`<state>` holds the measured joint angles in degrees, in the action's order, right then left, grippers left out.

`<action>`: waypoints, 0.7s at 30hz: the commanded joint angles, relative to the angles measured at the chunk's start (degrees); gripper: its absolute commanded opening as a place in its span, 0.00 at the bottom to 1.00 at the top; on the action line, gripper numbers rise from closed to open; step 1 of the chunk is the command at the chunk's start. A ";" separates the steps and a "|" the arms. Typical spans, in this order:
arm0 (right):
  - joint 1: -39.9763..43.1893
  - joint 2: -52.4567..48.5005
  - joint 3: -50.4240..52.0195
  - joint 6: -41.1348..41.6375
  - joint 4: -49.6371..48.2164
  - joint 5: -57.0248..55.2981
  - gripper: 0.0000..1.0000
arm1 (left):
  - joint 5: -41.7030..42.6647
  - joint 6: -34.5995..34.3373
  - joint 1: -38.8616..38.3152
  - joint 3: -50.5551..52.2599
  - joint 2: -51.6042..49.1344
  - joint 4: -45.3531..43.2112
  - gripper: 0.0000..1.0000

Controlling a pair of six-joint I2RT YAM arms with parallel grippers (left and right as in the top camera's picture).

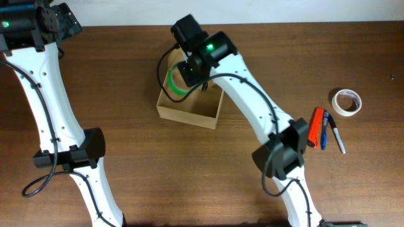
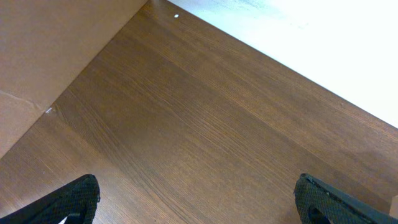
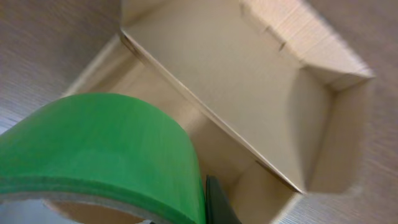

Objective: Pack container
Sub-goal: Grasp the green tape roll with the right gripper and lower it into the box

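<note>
Above the container (image 1: 189, 107): right gripper (image 1: 187, 77) carrying a green tape roll (image 3: 99, 155) over the open box, upper centre of the table (image 1: 126, 94).
Thin cardboard, judged light and easily dented; best steadied by a side wall rather than its flap. Right arm reaches far forward, wrist pitched down, fingers closed on the roll. Left gripper (image 2: 199, 202), fingers wide apart and holding nothing, hangs over bare wood at far left.
</note>
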<state>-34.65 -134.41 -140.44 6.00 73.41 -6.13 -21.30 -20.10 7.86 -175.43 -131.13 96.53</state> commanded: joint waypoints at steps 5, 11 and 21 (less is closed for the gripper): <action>-0.66 -5.92 0.02 -0.02 -1.03 2.93 0.04 | -0.59 0.48 0.20 0.28 0.76 0.13 1.00; -0.63 -7.45 0.02 -0.02 -2.80 3.10 0.04 | -0.59 0.48 0.20 0.28 0.76 0.13 1.00; -0.63 -10.95 0.39 0.42 -3.85 3.10 0.04 | -0.59 0.48 0.20 0.28 0.76 0.13 1.00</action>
<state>-34.68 -143.00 -140.40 6.02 70.11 -3.55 -21.30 -20.10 7.86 -175.43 -131.13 96.51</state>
